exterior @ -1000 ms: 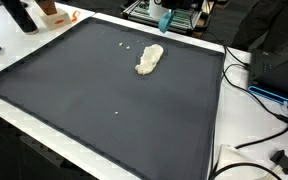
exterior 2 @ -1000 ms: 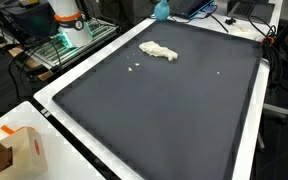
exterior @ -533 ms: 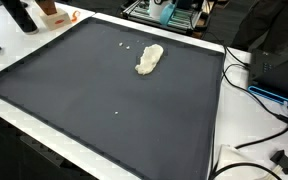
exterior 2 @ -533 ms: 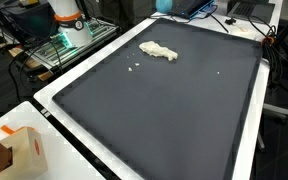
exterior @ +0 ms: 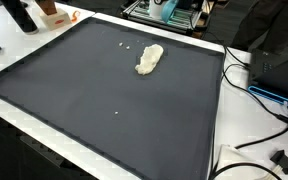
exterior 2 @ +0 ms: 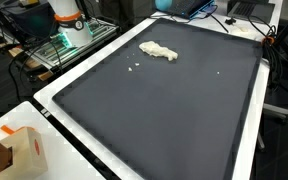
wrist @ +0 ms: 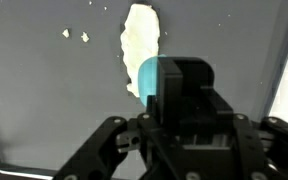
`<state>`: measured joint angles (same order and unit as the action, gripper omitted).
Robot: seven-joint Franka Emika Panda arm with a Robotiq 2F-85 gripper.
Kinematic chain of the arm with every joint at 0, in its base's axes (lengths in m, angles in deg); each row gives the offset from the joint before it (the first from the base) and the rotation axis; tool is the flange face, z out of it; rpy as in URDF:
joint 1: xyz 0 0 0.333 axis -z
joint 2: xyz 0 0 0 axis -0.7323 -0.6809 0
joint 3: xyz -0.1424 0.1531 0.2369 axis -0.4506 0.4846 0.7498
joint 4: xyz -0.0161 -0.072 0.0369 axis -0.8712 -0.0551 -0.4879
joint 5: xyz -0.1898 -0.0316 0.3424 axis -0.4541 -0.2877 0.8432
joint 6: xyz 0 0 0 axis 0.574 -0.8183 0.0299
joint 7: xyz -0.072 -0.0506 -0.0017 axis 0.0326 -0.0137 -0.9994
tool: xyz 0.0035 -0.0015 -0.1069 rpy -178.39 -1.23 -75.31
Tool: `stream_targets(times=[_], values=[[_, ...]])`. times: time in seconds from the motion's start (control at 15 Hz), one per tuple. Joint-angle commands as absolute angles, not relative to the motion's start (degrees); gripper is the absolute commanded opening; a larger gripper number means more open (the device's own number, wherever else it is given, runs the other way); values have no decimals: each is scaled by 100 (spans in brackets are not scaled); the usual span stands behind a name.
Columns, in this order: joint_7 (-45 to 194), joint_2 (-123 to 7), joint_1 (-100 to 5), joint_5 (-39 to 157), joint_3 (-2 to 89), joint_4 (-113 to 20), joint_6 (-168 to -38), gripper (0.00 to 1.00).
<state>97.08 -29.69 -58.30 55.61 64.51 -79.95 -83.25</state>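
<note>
Lump [exterior: 150,59], just one, pale cream, long and bumpy, lies on the flat dark mat [exterior: 104,110], near one edge. Two tiny crumbs [wrist: 75,35] sit just beside it. In the wrist view it lies just past the black gripper [wrist: 174,95], well apart from it. I cannot tell if the jaws are apart or together.

Pale cream lump [exterior: 150,59], prob a crumpled rag or dough, can't tell which. Longish, bumpy, lying flat on the dark grey mat [exterior: 74,100] w/ nothing touching it. Sits toward one edge of the mat in both exterior views [exterior 2: 159,50]. Wrist view shows it lengthwise [wrist: 141,45].
</note>
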Motion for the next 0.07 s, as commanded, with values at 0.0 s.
stream_targets(times=[0.0], values=[[9708,-2972,-5833,5560,6449,-7989,-8311,50]])
